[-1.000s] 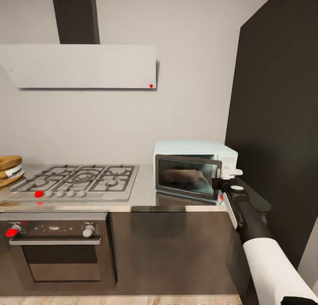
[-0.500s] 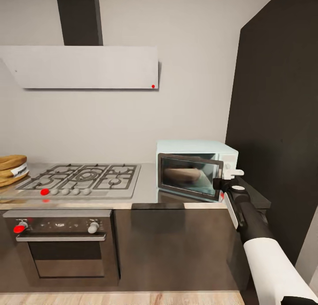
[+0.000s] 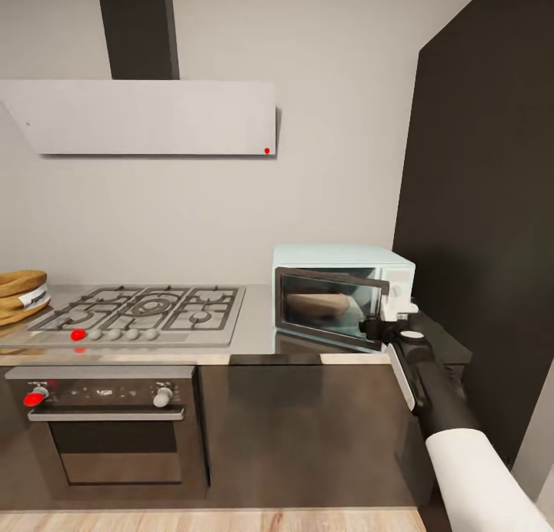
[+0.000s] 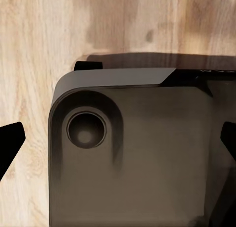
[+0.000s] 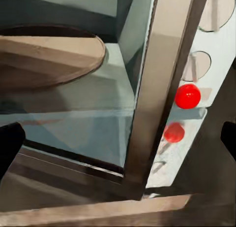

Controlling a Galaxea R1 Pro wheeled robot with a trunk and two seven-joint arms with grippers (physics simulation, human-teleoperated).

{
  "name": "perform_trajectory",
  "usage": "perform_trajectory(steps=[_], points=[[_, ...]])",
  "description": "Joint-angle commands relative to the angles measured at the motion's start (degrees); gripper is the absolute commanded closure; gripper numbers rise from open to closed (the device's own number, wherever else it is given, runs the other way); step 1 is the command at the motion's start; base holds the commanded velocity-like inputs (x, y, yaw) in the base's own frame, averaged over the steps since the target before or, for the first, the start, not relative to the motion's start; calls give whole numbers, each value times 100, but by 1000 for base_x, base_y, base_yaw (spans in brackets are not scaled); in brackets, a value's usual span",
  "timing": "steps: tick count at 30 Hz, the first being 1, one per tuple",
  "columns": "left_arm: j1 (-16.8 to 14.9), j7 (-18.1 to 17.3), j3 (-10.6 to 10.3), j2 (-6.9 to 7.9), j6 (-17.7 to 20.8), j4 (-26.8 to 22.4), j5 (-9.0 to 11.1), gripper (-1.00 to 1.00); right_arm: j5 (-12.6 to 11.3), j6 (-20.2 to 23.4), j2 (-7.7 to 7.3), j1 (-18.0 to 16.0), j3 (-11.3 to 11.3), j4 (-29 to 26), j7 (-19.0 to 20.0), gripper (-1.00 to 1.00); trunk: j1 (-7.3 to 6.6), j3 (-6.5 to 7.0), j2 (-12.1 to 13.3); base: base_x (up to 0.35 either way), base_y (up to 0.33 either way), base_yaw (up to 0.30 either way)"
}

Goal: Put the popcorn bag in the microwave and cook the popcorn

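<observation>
Since previous head frame right gripper (image 3: 391,322) crept closer to door edge of microwave (image 3: 342,295). Door ajar; tan shape behind glass, a flat round disc (image 3: 315,304), already inside.

Countertop (image 3: 258,324) — one, microwave at its right end. Microwave — one. Red indicator light (image 5: 188,96) — one, plus reflection.

Right gripper fingers spread wide, holding nothing. Left gripper (image 4: 118,138): fingers apart, empty.

Judgement: press door square, steadily, until shut.

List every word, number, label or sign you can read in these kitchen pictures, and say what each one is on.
None can be read.
Oven panel: faint marks between the knobs, too small and blurred to read.
White band on the brown object at the counter's left end: dark marks, unreadable.
Microwave: red light and knobs, no legible text.
</observation>
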Motion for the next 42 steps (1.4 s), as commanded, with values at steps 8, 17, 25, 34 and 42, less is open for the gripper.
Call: perform_trajectory(steps=[8,17,25,34,42], points=[[-3,-5,7,-1,-17,6,15,-100,1,1308,-554,1157,-22,-2105,182,-100,0,-6,-4,0,0,0],[-3,-1,23,-5,-16,-1,21,-100,-10,1215,-799,1174,-205,-1999,445,-100,0,-6,-4,0,0,0],[-3,-5,30,-10,-17,-1,24,-100,-142,1182,-732,1174,-239,-2079,250,-100,0,-6,-4,51,0,0],[-3,-4,25,-1,-16,-1,24,-100,-287,1043,-754,1174,-1035,-2081,280,-100,0,-6,-4,238,0,0],[-3,-3,25,-1,-16,-1,24,-100,-286,997,-858,1174,-1322,-2081,283,-100,0,-6,-4,202,0,0]])
